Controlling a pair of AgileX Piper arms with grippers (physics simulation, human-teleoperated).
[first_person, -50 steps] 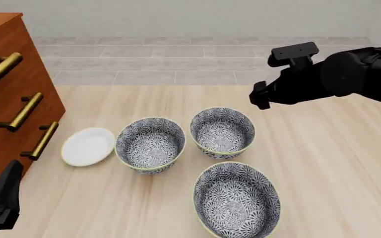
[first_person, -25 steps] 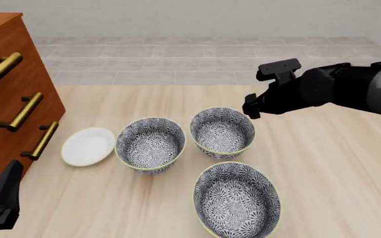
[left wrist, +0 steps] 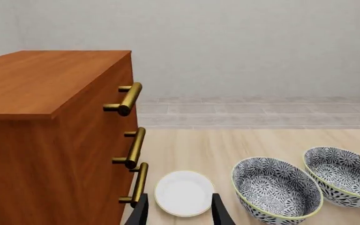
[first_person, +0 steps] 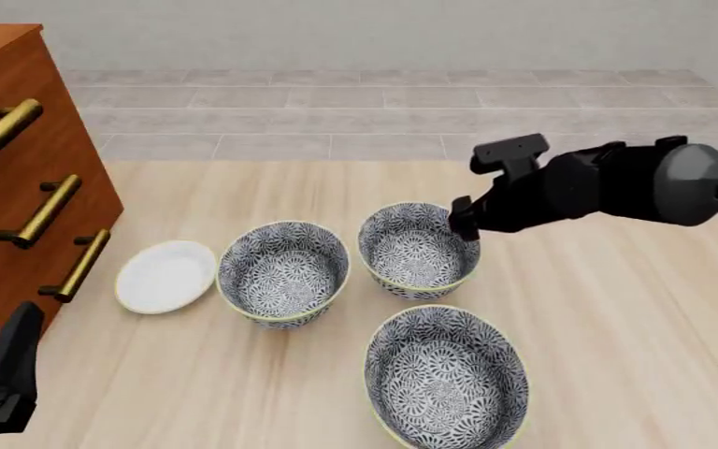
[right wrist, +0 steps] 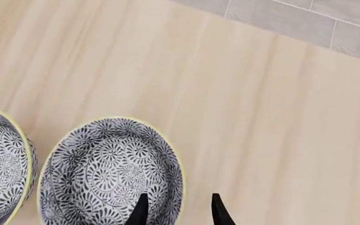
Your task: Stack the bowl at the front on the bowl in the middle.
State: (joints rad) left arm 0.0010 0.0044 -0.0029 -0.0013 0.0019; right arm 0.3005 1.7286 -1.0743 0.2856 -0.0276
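Three navy-and-white floral bowls stand on the wooden table. The bowl at the front (first_person: 419, 249) (right wrist: 105, 173) (left wrist: 342, 176) is the one farthest along the arms' reach. The bowl in the middle (first_person: 283, 271) (left wrist: 277, 187) (right wrist: 2, 164) stands just left of it and slightly nearer. My right gripper (first_person: 464, 223) (right wrist: 176, 211) is open and hangs over the front bowl's right rim, its fingers on either side of the rim line. How far above the rim it is, I cannot tell. My left gripper (first_person: 4, 374) (left wrist: 180, 215) is open and holds nothing, low at the near left.
A third patterned bowl (first_person: 447, 376) sits nearest the camera. A small white dish (first_person: 165, 276) (left wrist: 184, 192) lies left of the bowls. A wooden dresser (first_person: 22, 187) (left wrist: 42, 117) with brass handles stands at the left edge.
My right arm has come down and to the left, from above the table's far right to the front bowl's right rim. The bowls and the left arm have not moved.
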